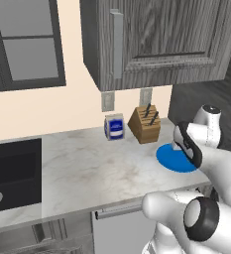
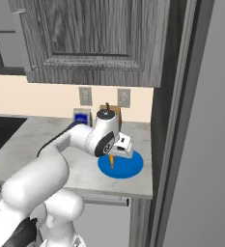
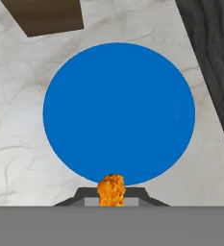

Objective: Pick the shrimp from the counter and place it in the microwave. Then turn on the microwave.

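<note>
Grey woodgrain upper cabinet (image 1: 161,39) hangs over a pale marble counter (image 1: 87,168); a black sink (image 1: 13,171) is set in at the far left. Against the wall: wooden knife block (image 1: 144,124) and a small blue-and-white carton (image 1: 114,127), near each other. Blue round plate (image 3: 118,113) lies flat on the counter near its right end, bare on top.

Arm: white links rise from the base, elbow bent low in front, forearm reaching forward and right over the counter, wrist turned so the hand points straight down above the plate.

Gripper (image 3: 111,197) is closed narrow on the shrimp (image 3: 111,190), an orange lump pinched between the two tips. In the right base view the shrimp (image 2: 112,161) hangs as an orange sliver under the hand, clear above the plate, not touching it.

Step in hand, as I read it: pick is done, shrimp lifted off the surface; carry to the microwave is the part now open. Placing and switching on are not yet done.

Next move calls for: keep the pinch firm on so small a piece, raise enough to clear knife block and cabinet underside, then swing or drive toward the appliance. Risk: shrimp slipping from the tips mid-transit.
</note>
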